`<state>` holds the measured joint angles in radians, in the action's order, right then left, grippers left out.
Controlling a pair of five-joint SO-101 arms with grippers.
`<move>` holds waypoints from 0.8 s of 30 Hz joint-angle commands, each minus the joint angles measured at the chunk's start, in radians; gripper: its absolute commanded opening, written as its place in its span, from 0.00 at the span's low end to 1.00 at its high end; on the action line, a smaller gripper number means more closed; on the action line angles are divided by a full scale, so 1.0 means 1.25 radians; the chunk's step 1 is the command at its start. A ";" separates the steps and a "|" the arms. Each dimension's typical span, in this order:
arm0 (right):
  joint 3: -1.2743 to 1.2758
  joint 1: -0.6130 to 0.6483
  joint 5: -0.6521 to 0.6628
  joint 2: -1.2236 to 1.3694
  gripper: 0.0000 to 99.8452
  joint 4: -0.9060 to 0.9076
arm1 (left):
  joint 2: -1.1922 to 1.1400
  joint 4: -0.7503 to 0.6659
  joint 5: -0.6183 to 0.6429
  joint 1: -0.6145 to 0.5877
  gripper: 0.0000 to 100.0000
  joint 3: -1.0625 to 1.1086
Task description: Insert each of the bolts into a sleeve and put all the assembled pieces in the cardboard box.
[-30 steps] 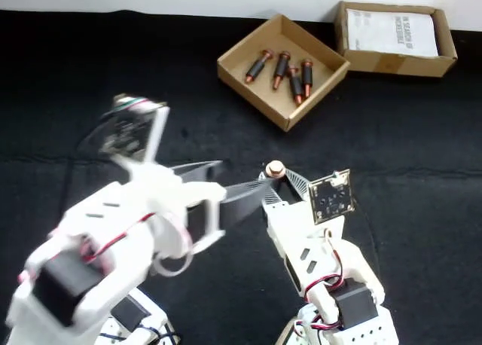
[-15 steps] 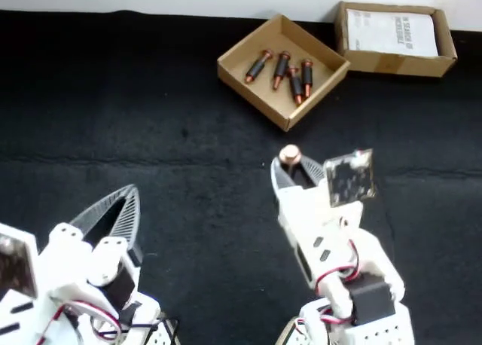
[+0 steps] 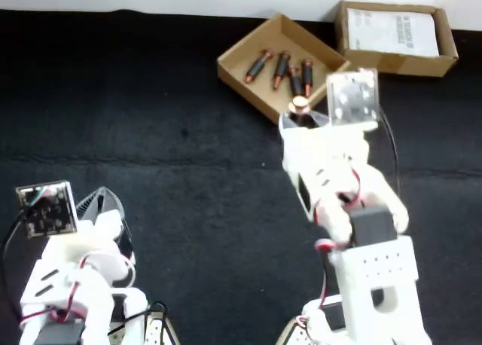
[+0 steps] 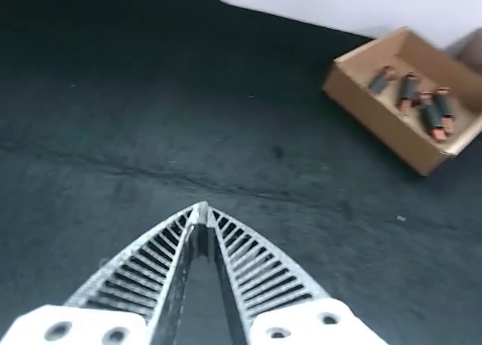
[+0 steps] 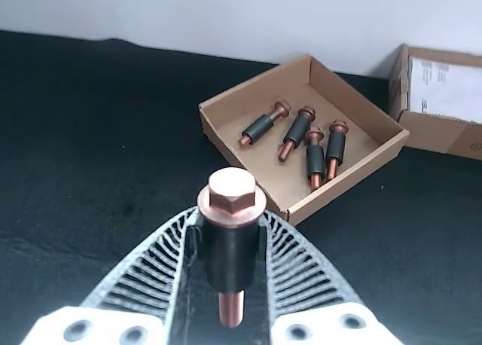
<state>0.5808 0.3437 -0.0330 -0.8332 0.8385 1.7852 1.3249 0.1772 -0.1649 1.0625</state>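
Pinching an assembled piece with the right gripper — copper bolt head pointing up, black sleeve clamped between the tips. Holding it at the near wall of the cardboard box, close to four assembled pieces lying inside. Parking the left gripper well back over the black mat — tips pressed together, gripping nothing.

White arms, red-black wires; ribbed left claw, right claw.
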 commanded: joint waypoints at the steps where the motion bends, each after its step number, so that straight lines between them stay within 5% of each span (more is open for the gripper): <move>1: -0.105 -0.020 0.004 0.083 0.01 0.001 | 0.021 -0.068 -0.005 -0.031 0.01 0.077; 16: -0.440 -0.106 0.007 0.478 0.01 -0.001 | 0.021 -0.403 -0.001 -0.035 0.01 0.443; 24: -0.639 -0.106 0.009 0.708 0.01 -0.003 | 0.020 -0.450 -0.001 -0.035 0.01 0.506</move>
<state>-0.0806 0.2209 -0.0330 -0.0153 0.8385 1.7852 0.7818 0.1788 -0.2018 1.6763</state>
